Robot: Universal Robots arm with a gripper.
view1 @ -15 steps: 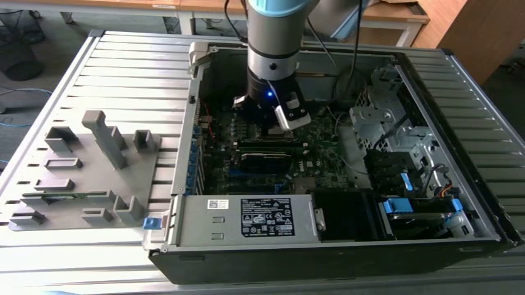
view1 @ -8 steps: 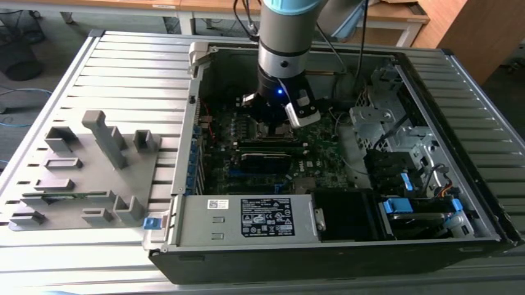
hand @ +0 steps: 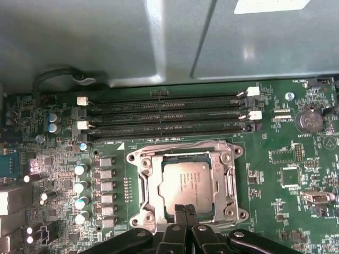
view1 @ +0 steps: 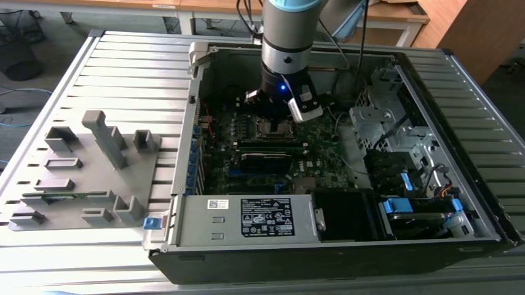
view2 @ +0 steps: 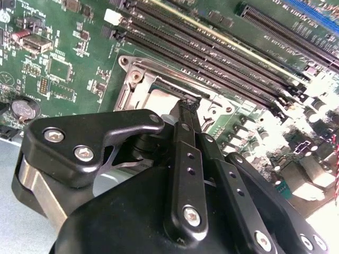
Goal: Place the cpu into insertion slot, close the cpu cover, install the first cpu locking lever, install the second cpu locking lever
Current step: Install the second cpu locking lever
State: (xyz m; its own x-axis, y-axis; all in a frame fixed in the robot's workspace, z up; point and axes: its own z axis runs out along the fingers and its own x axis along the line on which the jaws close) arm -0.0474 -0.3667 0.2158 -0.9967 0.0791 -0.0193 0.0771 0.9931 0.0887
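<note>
The cpu [hand: 186, 182] lies flat in the insertion slot [hand: 233, 157], its dull silver top showing through the window of the cpu cover [hand: 150, 182], which lies down flat around it. My gripper [hand: 184, 210] is shut with nothing between its fingers. Its tips rest at the socket's edge, by the rim of the cover. In the second wrist view the gripper [view2: 186, 106] has its tips right at the metal frame, beside the cpu [view2: 158, 99]. In the exterior view the arm stands upright over the socket [view1: 275, 128] inside the open computer case. Thin wire levers run along the socket's sides; whether they are latched I cannot tell.
Long black memory slots [hand: 164, 119] run just beyond the socket. Capacitors [hand: 80, 185] stand to one side of it and a coin battery [hand: 309, 120] to the other. The labelled power supply box [view1: 246, 218], drive cage [view1: 394, 123] and case walls hem in the board. A grey fixture [view1: 82, 172] sits at the exterior view's left.
</note>
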